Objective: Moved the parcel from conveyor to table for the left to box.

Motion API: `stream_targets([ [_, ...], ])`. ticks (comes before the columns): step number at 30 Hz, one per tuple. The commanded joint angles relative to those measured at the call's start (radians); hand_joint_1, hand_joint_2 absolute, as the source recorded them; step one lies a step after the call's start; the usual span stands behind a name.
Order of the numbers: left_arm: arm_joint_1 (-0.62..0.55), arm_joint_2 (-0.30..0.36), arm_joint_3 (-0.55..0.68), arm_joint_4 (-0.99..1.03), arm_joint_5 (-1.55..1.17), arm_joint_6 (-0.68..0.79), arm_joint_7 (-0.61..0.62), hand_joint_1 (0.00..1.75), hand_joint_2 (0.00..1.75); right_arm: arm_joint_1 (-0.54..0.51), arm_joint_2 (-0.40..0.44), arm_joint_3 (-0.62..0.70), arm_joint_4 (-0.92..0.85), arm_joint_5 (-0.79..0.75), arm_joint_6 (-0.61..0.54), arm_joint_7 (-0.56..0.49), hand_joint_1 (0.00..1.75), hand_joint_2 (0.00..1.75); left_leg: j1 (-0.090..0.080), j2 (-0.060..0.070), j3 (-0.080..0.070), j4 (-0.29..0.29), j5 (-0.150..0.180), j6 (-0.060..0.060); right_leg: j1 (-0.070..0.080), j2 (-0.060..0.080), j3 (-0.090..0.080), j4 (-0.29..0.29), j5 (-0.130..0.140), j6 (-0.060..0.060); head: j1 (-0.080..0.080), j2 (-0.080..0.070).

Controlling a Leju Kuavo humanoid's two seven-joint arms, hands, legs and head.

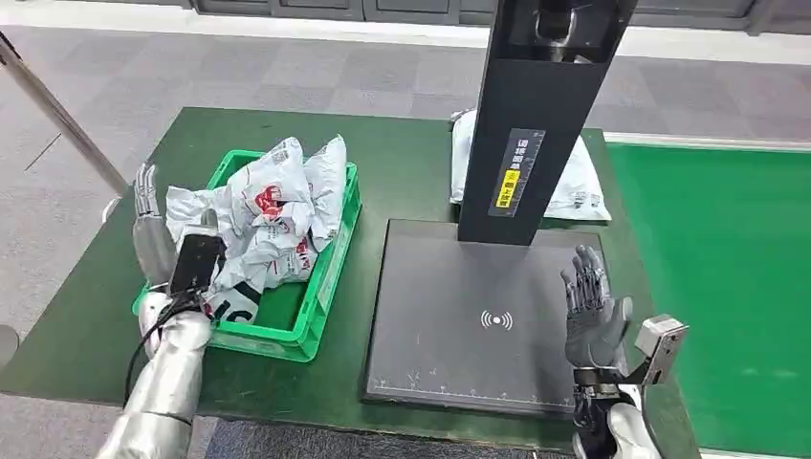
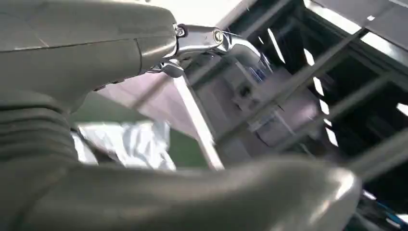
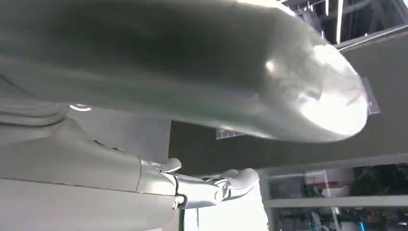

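Up close, our right hand (image 1: 595, 311) stands upright over the right edge of the scanner base, its dark segmented fingers (image 1: 584, 277) straight and spread apart, palm empty. Our left hand (image 1: 151, 229) is raised at the left wall of the green crate, its fingers (image 1: 144, 188) extended upward and slightly apart, gripping nothing; a flat black rectangular module sits on the back of that wrist. From the left wrist view we see a smooth grey thumb (image 2: 202, 197) and, past it, crinkled white plastic.

Beyond the left hand, the green plastic crate (image 1: 320, 287) has slotted walls and holds a heap of crumpled white poly mailer bags (image 1: 273, 215) with red and black printing. To its right lies the matte dark grey scanner base (image 1: 449, 316), a flat square plate with a white wireless symbol, from which a tall black rectangular post (image 1: 540, 115) rises. Behind that post a white poly parcel (image 1: 574, 186), soft and wrinkled, lies flat on the dark green felt-like table (image 1: 96, 316). Further right runs the bright green conveyor belt (image 1: 727, 287), smooth and flat.
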Motion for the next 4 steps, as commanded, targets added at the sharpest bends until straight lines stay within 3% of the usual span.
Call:
stream_targets([
  [1, 0.108, -0.055, -0.351, -0.213, 0.191, -0.266, -0.015, 0.0, 0.0, -0.101, 0.013, 0.106, 0.081, 0.048, -0.102, -0.029, 0.0, 0.0, 0.0, 0.001, -0.001, 0.0, -0.001, 0.001, 0.0, -0.001, 0.001, -0.001, 0.0, 0.001, 0.0, 0.0],
  [4, 0.115, -0.074, -0.416, -0.216, 0.233, -0.283, -0.018, 0.0, 0.0, -0.113, 0.034, 0.128, 0.073, 0.069, -0.158, -0.028, 0.0, 0.0, 0.0, 0.006, -0.001, 0.0, -0.001, 0.002, 0.0, 0.003, -0.001, -0.001, 0.001, 0.001, 0.0, 0.0],
])
